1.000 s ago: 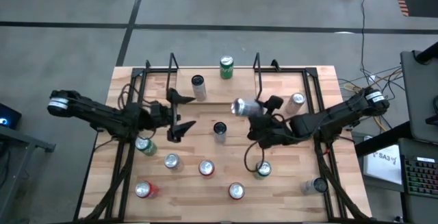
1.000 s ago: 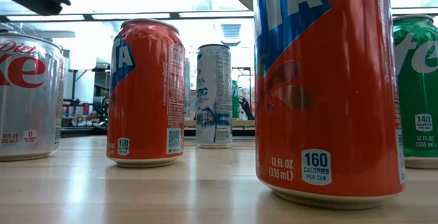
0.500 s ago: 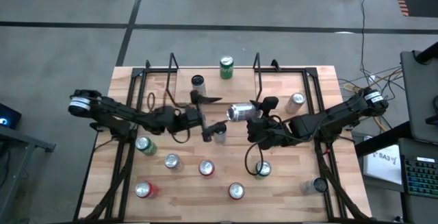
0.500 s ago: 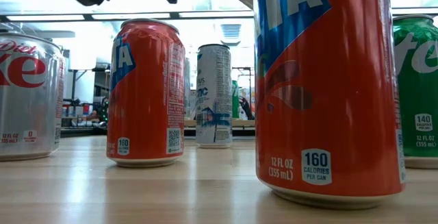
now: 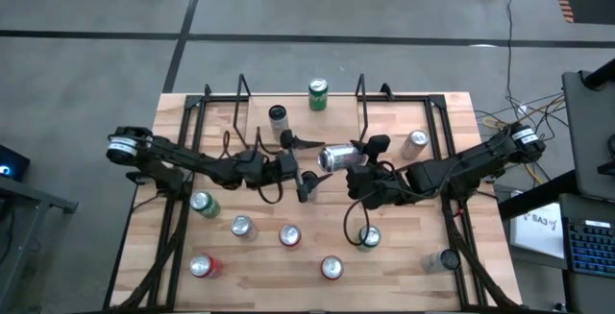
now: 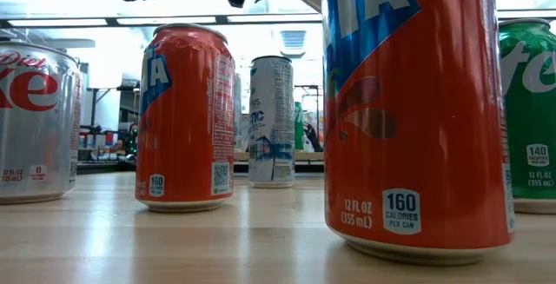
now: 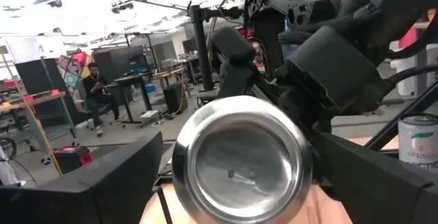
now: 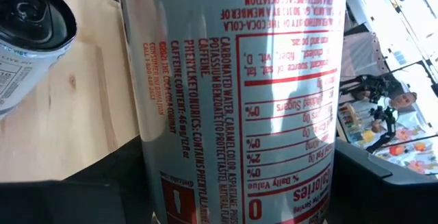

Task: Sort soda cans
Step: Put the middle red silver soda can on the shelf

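We saw the right gripper point(image 5: 354, 157) above the middle of the table point(image 5: 432, 122), clamped on a silver-white can point(image 5: 338, 156) held sideways in the air; its printed side filled the right wrist view point(image 8: 239, 94). The left gripper point(image 5: 306, 165) had its fingers spread wide and pointed at that can's end, whose round silver base point(image 7: 241, 161) faced the left wrist camera. From above, one left finger seemed to reach just beside the can, though we could not tell whether it touched. The other soda cans stood upright across the wood: a green one point(image 5: 318, 94) at the far edge, a dark one point(image 5: 278, 117) near it, red ones point(image 5: 289, 235) toward the front, and a green can point(image 5: 369, 238) below the right arm.
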